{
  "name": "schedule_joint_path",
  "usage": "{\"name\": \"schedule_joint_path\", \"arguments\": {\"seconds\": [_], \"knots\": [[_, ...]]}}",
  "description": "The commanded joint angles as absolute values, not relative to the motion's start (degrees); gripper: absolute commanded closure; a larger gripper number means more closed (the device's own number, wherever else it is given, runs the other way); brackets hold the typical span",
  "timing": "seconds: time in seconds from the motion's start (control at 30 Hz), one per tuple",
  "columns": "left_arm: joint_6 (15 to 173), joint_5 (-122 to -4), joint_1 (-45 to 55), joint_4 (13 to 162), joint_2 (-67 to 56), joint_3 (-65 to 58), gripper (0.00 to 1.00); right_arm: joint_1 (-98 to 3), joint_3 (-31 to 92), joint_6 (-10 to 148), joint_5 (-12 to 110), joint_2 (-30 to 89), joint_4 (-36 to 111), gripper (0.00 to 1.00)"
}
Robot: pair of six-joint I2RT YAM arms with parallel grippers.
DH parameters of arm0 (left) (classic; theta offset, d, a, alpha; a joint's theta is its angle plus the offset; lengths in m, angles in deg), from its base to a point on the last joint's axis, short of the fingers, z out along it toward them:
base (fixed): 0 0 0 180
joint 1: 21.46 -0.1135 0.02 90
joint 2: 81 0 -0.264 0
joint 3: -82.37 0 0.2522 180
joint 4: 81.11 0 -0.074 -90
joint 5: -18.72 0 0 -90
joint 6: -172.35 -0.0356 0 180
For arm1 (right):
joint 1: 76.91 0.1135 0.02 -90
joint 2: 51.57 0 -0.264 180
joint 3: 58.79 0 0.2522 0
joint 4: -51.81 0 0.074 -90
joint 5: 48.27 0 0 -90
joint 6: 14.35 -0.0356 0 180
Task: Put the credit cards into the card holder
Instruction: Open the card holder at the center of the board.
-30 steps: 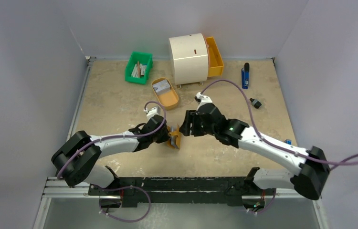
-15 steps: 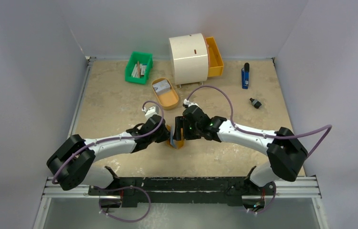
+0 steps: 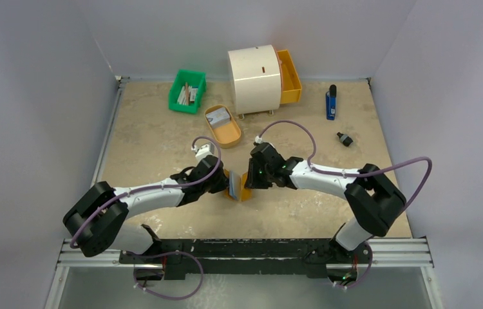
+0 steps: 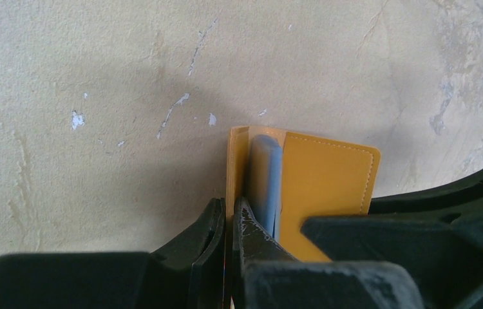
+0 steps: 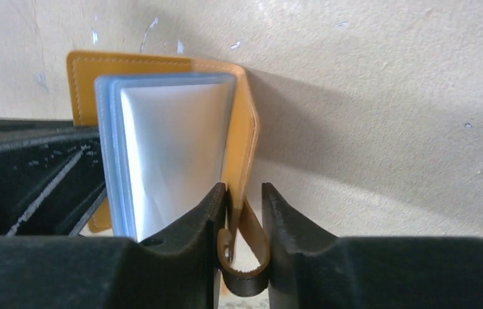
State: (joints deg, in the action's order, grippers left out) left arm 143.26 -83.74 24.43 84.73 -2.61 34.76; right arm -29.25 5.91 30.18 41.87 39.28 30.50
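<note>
Orange card holder (image 3: 239, 185) is in the middle of the worktop (image 3: 155, 138); left jaws pinch one cover, right jaws sit round the other, how tight I cannot tell, so squeeze, then open slowly.

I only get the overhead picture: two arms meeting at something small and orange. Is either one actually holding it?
Observer: Left wrist view: the left gripper is pinched shut on one orange cover of the card holder.
Operator: And the other arm?
Observer: Right wrist view: the right gripper straddles the opposite cover and its small strap; squeezing or not, I cannot tell.
Operator: Anything inside?
Observer: Pale blue sleeves, the front one shiny and blank.
</note>
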Motion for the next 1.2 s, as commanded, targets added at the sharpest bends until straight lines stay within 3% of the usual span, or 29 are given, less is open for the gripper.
{"name": "schedule_joint_path", "arguments": {"seconds": [0.0, 0.1, 0.23, 0.6, 0.9, 1.17], "knots": [[142.82, -85.93, 24.74, 85.31, -3.78, 35.19, 1.00, -31.14, 4.24, 29.34, 42.65, 38.79, 33.79, 0.82], [142.23, -87.44, 24.71, 82.05, -4.00, 35.35, 1.00, -32.83, 1.61, 29.16, 42.68, 38.61, 34.61, 1.00], [141.41, -89.55, 24.70, 80.16, -4.94, 35.72, 0.92, -34.16, -0.96, 29.30, 42.22, 39.81, 34.81, 1.00], [140.87, -94.78, 24.66, 73.06, -11.11, 35.20, 0.50, -34.24, -4.20, 29.35, 39.14, 40.13, 34.52, 1.00], [139.49, -95.07, 24.66, 71.52, -16.56, 31.91, 0.44, -34.57, -5.94, 27.91, 39.18, 41.95, 36.55, 1.00], [138.86, -89.95, 24.66, 76.25, -11.27, 30.28, 0.45, -35.43, -8.98, 26.12, 39.08, 44.09, 39.73, 1.00]]}}
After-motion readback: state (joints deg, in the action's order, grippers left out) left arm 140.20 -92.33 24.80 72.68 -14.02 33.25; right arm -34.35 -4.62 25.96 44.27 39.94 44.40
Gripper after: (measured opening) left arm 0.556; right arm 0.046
